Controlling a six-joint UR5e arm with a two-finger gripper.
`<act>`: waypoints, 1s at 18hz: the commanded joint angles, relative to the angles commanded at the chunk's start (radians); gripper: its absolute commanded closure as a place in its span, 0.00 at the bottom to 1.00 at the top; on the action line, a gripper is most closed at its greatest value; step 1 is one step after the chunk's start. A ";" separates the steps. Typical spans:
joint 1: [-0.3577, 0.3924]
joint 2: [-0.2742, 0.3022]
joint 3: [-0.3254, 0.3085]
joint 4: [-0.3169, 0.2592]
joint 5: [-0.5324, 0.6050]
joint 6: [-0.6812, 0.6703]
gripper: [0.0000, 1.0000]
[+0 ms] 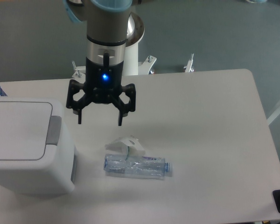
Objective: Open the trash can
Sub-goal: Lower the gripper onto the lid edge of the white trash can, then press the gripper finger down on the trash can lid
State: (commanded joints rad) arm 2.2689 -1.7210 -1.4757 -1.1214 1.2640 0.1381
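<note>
Open tabletop (200, 121) on the right; crushed bottle (136, 166) and what looks like crumpled paper (126, 143) clutter the path beside the trash can (30, 149).

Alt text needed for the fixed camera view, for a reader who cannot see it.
An open pincer hangs above the table, just right of a closed white trash can with a grey push tab. A crushed clear bottle lies in front.

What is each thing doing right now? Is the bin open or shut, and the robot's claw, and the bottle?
trash can: lid shut, flat on top.
push tab: not pressed, nothing touching it.
gripper: open, empty, in the air beside the bin.
plastic bottle: crushed, lying on its side on the table.
white scrap: crumpled, lying right by the bottle.
</note>
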 joint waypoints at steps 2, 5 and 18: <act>-0.012 -0.006 0.000 0.009 0.000 -0.003 0.00; -0.029 -0.026 0.000 0.037 0.000 -0.003 0.00; -0.048 -0.046 -0.005 0.049 -0.014 -0.049 0.00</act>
State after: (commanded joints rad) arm 2.2212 -1.7671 -1.4803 -1.0723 1.2502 0.0890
